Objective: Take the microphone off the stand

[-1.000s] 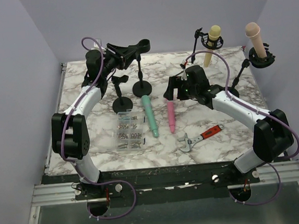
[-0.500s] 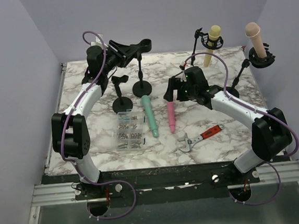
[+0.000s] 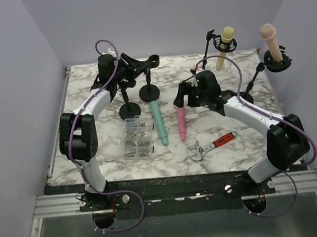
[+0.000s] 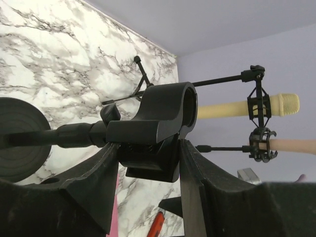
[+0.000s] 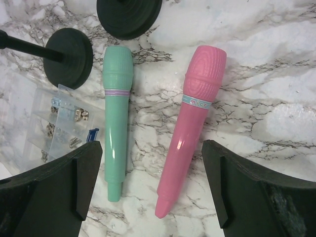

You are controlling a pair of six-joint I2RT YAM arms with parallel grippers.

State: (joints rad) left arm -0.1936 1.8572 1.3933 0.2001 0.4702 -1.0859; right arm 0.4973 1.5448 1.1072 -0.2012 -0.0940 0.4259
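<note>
Grip on the empty black clip of the taller stand, upper middle of the top frame: left claw clenched on it, fingers pressed against both sides of the clip's base. Shorter stand just left of the taller one.

Right claw released, jaws wide, hanging over the pink microphone, not touching.

Pink microphone flat on the marble table, centre frame; green microphone just beside it on the left, roughly parallel, heads toward the top.

Yellow microphone seated in its stand mount, upper right of the top frame; peach microphone farther right, likewise mounted. Both well apart from either claw.

Screw box lower left of the green microphone, wrench lower right of the pink.
</note>
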